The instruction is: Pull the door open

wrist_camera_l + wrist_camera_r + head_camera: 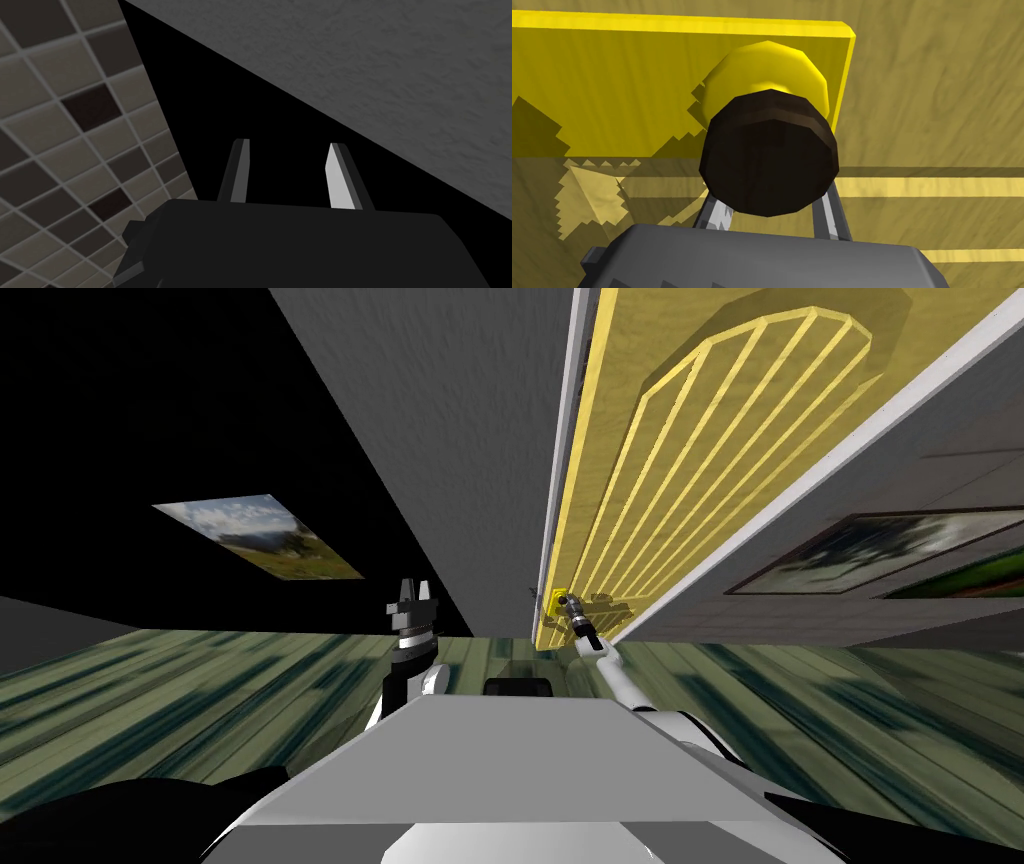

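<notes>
Pinching the dark brown knob (769, 155) with the right gripper (769, 202) — one blade finger (826, 217) pressed against each side of it. Just behind the knob, a round yellow collar (764, 70) seated on a flat yellow backplate (637, 85). Behind that, the yellow wood-grain door (937, 100) with paler raised strips.

From the head: right arm stretched forward, holding the knob low on the door, near the edge on the robot's left. Cannot tell whether the door is ajar.

Holding the left gripper (413, 593) up in front of the chest, pointed upward, well apart from the door. Fingers (341, 177) spread, nothing between them.

Farther out — a white door frame (568, 438) running along the door's edge, then a grey textured wall (450, 438) to its left. Green-streaked plank floor (200, 688) to both sides. A framed picture (880, 550) on the grey surface right of the door. A landscape picture (262, 538) far off to the left, set against a black area (130, 408).
</notes>
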Controlling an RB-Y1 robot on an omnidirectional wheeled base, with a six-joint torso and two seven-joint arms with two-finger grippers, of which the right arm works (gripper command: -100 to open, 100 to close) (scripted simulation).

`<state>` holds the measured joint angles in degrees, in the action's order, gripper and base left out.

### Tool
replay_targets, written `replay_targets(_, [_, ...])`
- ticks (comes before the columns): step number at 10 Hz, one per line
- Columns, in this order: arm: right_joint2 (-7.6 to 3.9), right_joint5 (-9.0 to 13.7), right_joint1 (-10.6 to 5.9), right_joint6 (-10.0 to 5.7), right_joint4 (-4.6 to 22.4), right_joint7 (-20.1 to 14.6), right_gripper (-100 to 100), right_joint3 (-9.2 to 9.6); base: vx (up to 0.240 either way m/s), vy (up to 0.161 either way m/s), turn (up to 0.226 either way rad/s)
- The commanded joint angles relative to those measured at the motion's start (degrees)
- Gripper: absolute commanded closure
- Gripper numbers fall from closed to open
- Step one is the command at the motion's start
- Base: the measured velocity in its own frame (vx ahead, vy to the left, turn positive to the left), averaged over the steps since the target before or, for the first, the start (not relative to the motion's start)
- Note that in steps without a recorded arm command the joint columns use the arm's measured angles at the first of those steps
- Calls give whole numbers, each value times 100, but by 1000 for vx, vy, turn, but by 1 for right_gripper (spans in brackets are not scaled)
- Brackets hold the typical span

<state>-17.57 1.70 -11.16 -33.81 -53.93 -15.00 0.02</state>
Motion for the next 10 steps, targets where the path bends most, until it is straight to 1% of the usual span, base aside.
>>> replay_targets(1, [34, 286, -109, -28, -30, -286, 100, 89, -94, -75, 189])
replay_targets(2, [34, 295, -109, -28, -30, -337, 100, 89, -56, -53, 53])
replay_targets(4, [27, 671, -152, 21, 16, -672, 100, 144, -58, -39, 123])
replay_targets(5, [27, 671, -152, 21, 16, -700, 100, 144, -44, -38, 77])
replay_targets(6, [23, 859, -174, 46, 39, -881, 100, 171, -47, -39, 106])
replay_targets(7, [23, 859, -174, 46, 39, -881, 100, 171, -45, -29, 67])
replay_targets(8, [19, 1044, -195, 70, 61, -1059, 100, 197, -62, -29, 102])
replay_targets(10, [11, 1409, -236, 117, 106, -1406, 100, 250, -83, -59, 170])
